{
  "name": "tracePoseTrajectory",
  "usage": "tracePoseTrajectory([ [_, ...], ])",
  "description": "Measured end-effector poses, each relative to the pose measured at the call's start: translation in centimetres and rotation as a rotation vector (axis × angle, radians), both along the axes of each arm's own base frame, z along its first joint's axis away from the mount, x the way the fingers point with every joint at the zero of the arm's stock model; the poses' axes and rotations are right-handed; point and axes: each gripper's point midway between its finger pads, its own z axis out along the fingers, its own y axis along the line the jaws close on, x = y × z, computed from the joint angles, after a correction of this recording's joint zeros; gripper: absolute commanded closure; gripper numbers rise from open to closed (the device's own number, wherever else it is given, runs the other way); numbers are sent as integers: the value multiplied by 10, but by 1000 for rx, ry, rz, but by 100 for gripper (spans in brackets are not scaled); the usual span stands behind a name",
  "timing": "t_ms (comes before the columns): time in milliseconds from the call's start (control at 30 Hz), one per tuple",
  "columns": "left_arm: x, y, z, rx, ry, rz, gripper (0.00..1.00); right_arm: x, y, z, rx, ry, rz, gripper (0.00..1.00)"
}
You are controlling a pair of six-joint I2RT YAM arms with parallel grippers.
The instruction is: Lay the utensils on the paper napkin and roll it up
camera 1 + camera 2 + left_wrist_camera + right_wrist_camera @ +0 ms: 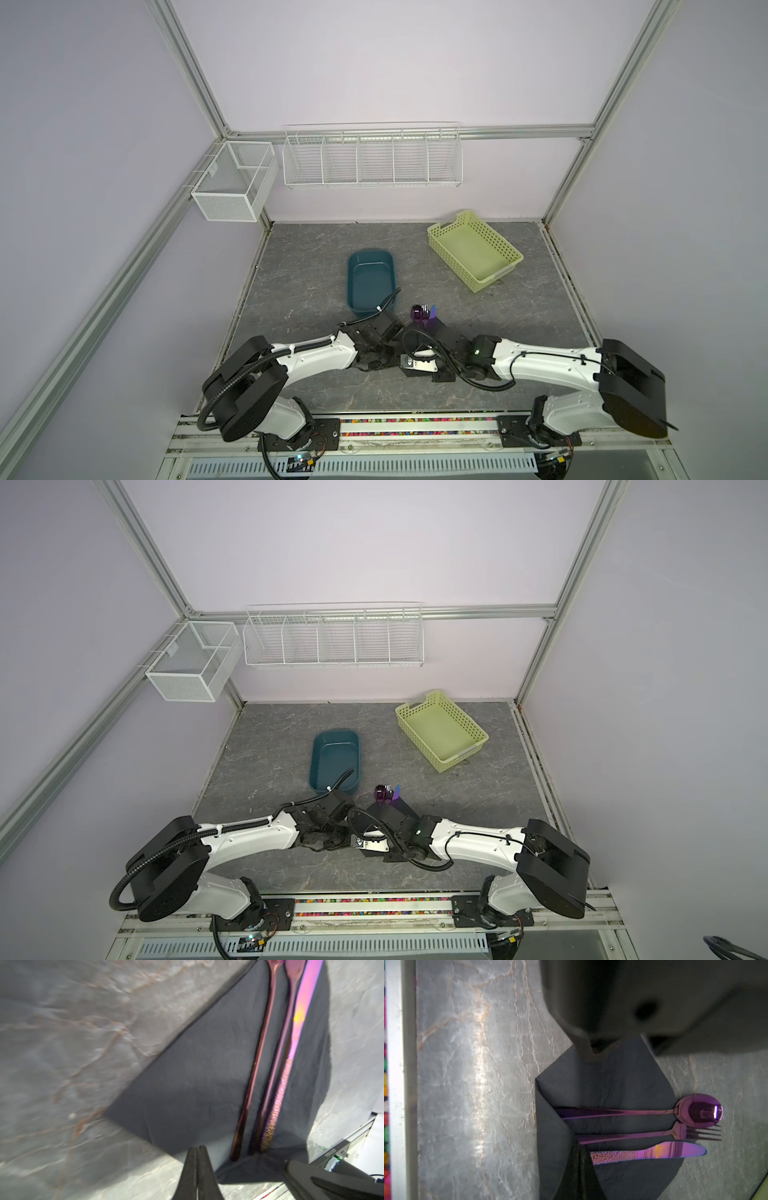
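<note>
Near the front edge of the desk [291, 270], both arms meet over the black paper napkin [612, 1076]. The left tool [196, 1149] is pressed together at the napkin's edge, beside the handle ends. The right tool [580, 1147] is also pressed together, at a flap folded over those ends. I cannot tell whether it pinches paper. The utensils [424, 312], spoon [699, 1110], fork [704, 1132] and knife [675, 1152], lie side by side on the napkin, heads toward 12 o'clock. Farther off, a teal tub [370, 251] stands at 11 o'clock and a yellow-green perforated basket [451, 259] at 1 o'clock.

top views: bright, even, edges bowed | wrist views: dim, blurred, glare on spoon [695, 1110]
</note>
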Motion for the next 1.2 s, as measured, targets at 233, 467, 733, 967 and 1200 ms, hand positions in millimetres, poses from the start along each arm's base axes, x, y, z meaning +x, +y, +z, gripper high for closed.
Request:
tracePoseTrajectory([
  [233,-13,14,-13,3,36,24,100,9,-2,-11,-16,17,-25,93],
  [467,-15,13,-13,-28,41,39,100,13,-5,-14,-24,23,-39,93],
  [733,-22,11,-14,-132,57,79,100,16,-6,-19,-29,31,-47,93],
  [967,-28,8,-14,-227,82,120,100,17,-5,-26,-49,42,-47,93],
  [1200,-33,5,-13,-288,114,140,100,19,-3,-29,-59,44,-42,93],
])
